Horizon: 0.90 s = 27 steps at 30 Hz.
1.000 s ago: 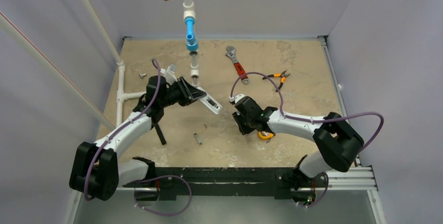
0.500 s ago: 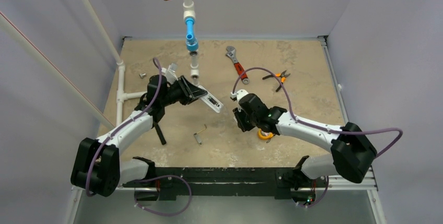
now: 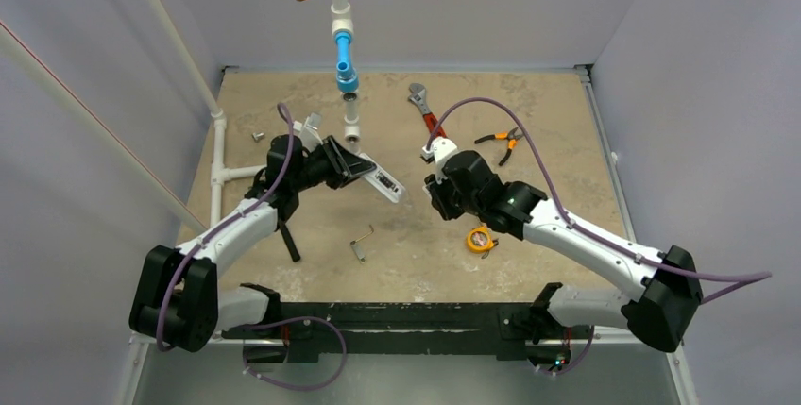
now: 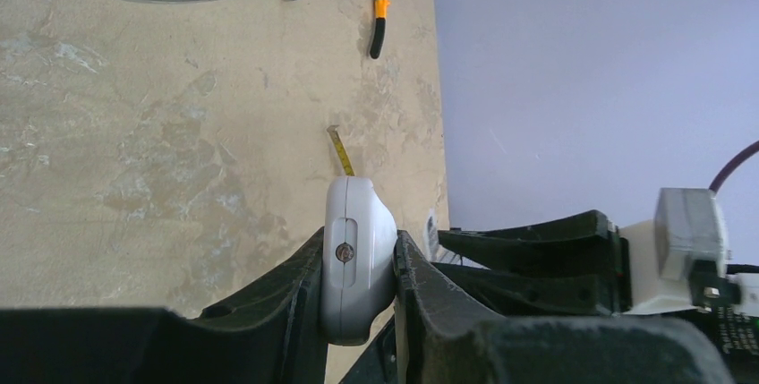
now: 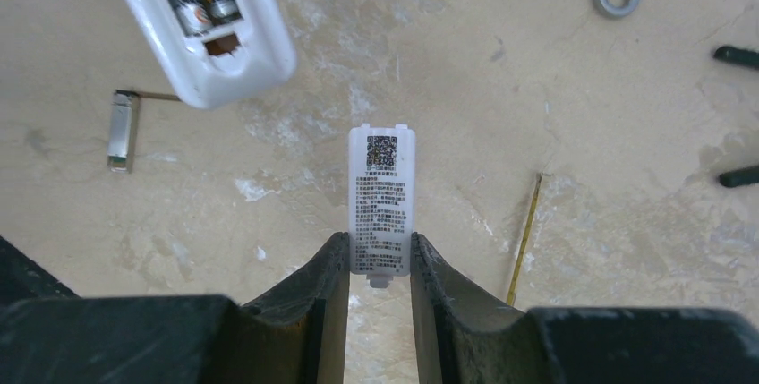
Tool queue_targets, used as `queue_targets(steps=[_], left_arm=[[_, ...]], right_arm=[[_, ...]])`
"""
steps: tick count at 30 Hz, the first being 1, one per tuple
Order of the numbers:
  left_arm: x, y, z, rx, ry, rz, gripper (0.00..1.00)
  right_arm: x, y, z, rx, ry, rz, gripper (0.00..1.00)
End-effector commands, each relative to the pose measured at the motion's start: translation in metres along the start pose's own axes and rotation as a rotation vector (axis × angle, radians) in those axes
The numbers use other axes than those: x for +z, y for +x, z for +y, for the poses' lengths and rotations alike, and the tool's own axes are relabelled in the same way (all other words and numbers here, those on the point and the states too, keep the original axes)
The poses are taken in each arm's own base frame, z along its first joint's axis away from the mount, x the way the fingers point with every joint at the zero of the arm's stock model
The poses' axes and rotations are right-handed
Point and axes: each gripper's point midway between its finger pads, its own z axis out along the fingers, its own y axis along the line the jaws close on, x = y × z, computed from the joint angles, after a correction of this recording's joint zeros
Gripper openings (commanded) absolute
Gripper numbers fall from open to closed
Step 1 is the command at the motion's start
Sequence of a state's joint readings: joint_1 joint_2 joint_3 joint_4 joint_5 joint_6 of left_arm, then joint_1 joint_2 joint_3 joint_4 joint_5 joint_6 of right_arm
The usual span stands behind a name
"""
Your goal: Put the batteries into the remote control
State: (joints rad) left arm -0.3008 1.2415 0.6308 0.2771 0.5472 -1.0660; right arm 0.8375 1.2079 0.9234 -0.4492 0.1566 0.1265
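My left gripper (image 4: 358, 245) is shut on the remote control (image 3: 382, 182), a slim white slab held tilted above the table's middle. The left wrist view shows only the remote's rounded edge (image 4: 356, 263) clamped between the fingers. In the right wrist view the remote's end (image 5: 201, 21) hangs at the upper left with its battery compartment open. Metal contacts and what look like batteries show inside. My right gripper (image 5: 379, 245) is shut on the white battery cover (image 5: 381, 200), printed label up, a short way right of the remote.
A red-handled wrench (image 3: 428, 118) and orange pliers (image 3: 502, 143) lie at the back right. A yellow tape measure (image 3: 481, 239) sits under the right arm. A small metal piece (image 3: 359, 244) lies front centre. A pipe assembly (image 3: 346, 56) hangs at the back, with white pipes (image 3: 220, 155) along the left.
My right arm has risen from near the table with the cover, uncovering the tape measure. The left arm and the remote have stayed put.
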Motion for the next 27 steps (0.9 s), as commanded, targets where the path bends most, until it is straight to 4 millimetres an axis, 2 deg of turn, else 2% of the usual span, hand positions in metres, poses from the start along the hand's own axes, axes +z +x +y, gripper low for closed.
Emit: queue_targets(steps=[1, 9, 16, 27], left_arm=[[0.002, -0.007, -0.024, 0.032, 0.086, -0.008, 0.00], [0.013, 0.014, -0.037, 0.054, 0.133, 0.063, 0.00], [0.016, 0.019, -0.045, 0.064, 0.159, 0.071, 0.00], [0.017, 0.029, -0.057, 0.092, 0.260, 0.074, 0.00]], right_arm=[[-0.029, -0.039, 0.010, -0.058, -0.076, -0.101, 0.20], [-0.038, -0.054, 0.027, -0.151, -0.183, -0.123, 0.20], [-0.035, -0.056, 0.042, -0.155, -0.268, -0.130, 0.20], [-0.040, -0.068, 0.054, -0.136, -0.325, -0.172, 0.19]])
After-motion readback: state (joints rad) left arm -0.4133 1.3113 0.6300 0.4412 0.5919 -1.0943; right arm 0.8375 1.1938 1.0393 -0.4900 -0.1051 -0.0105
